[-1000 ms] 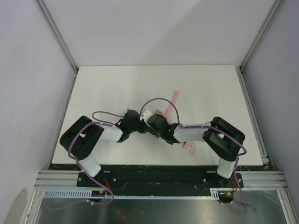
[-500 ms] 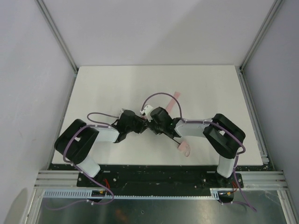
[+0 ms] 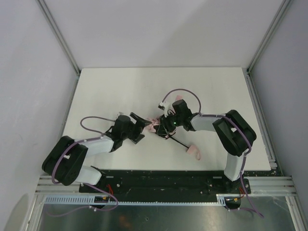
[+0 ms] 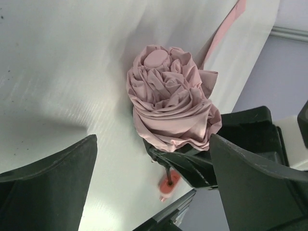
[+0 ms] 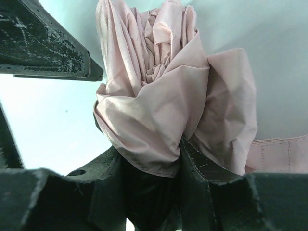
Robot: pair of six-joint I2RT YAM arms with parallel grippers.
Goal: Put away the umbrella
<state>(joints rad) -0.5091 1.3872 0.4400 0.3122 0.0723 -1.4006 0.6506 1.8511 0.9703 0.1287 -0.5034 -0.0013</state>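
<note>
The umbrella [image 3: 153,124] is a rolled pale pink bundle lying low over the white table between the two arms. Its thin black shaft [image 3: 179,142] runs toward the near right and ends in the small pink handle [image 3: 194,152]. My right gripper [image 3: 164,128] is shut on the lower end of the bundle; in the right wrist view the fabric [image 5: 154,96] is pinched between the fingers [image 5: 208,173]. My left gripper [image 4: 153,140] stands wide open in front of the canopy's capped tip [image 4: 155,58], its fingers [image 4: 53,180] apart from the fabric [image 4: 168,106].
A pink closure strap [image 3: 180,100] trails from the bundle toward the back of the white table [image 3: 110,91]. Grey walls and aluminium frame rails [image 3: 262,115] close in the table's sides. Purple cables loop over both arms.
My left gripper has opened, let go of the umbrella and drawn back to the left. The right arm has turned its gripper, and the bundle and the handle have stayed roughly where they were.
</note>
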